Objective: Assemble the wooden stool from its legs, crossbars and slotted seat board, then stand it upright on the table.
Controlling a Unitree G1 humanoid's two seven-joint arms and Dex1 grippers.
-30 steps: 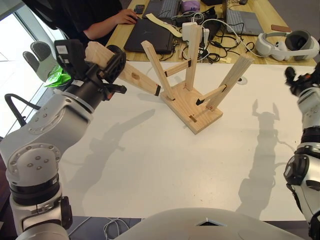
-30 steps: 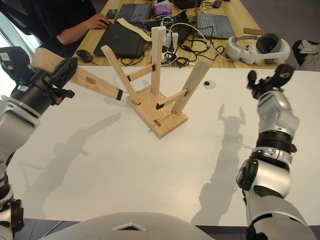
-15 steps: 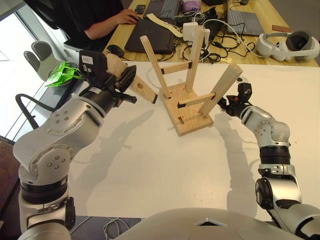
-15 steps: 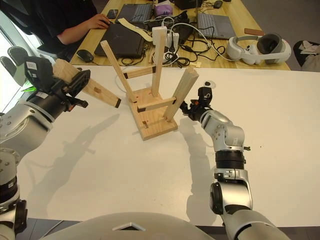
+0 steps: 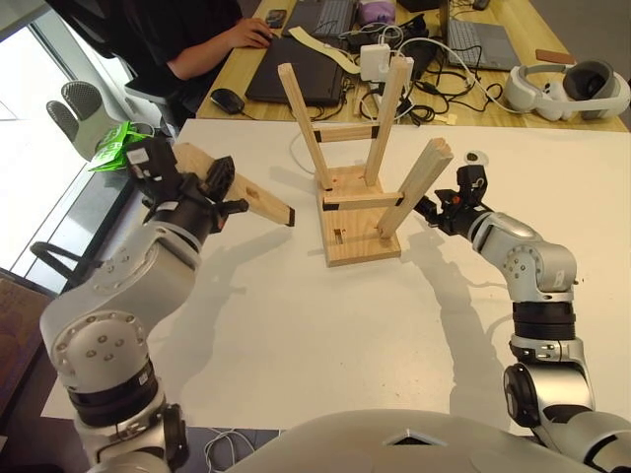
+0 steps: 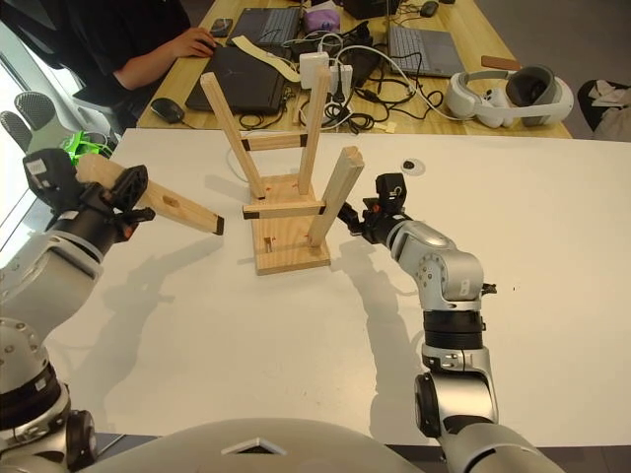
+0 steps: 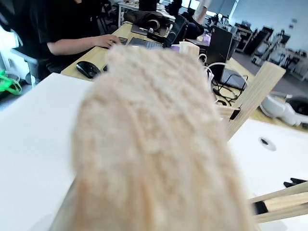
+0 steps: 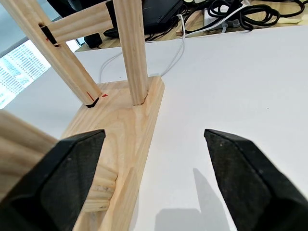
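Note:
The stool stands upside down on the white table: its seat board lies flat, with three legs pointing up, only the back two joined by a crossbar; the front crossbar's left end is free. My left gripper is shut on a fourth, loose leg, held slanting above the table to the left of the stool; the same leg looms close in the left wrist view. My right gripper is open, right beside the stool's right-hand leg. Its fingers are spread wide over the table, just right of the seat board, with nothing between them.
Behind the white table stands a wooden desk with laptops, cables and a headset; a person sits there typing. A small round disc lies on the table behind my right gripper. The table's near half is bare.
My right arm has come in from the far right to the stool's right-hand leg. The stool has turned and slid left. My left gripper has lowered leftward with the loose leg.

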